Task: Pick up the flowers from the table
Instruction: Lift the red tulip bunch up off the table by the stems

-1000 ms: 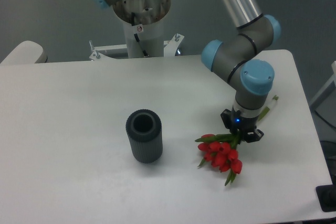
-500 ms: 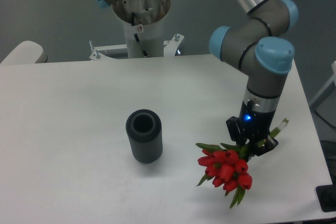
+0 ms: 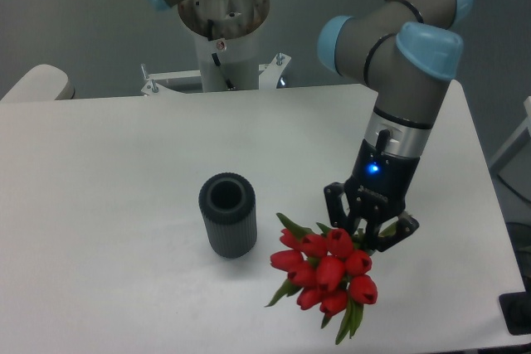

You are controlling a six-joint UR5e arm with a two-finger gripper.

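Note:
The flowers (image 3: 326, 271) are a bunch of red tulip buds with green leaves, hanging in the air above the front right of the white table (image 3: 108, 180). My gripper (image 3: 370, 231) is shut on their stems just behind the buds, and the stems are hidden by the fingers. The buds point down and toward the camera. The bunch is lifted off the tabletop and sits to the right of the cylinder.
A dark grey ribbed cylinder (image 3: 227, 214) stands upright, open at the top, left of the flowers. The robot's base column (image 3: 222, 31) rises behind the table's far edge. The table's right edge runs close to my arm.
My gripper has risen and moved left toward the camera with the flowers in it. The bunch has left the tabletop and now looks larger and closer to the cylinder.

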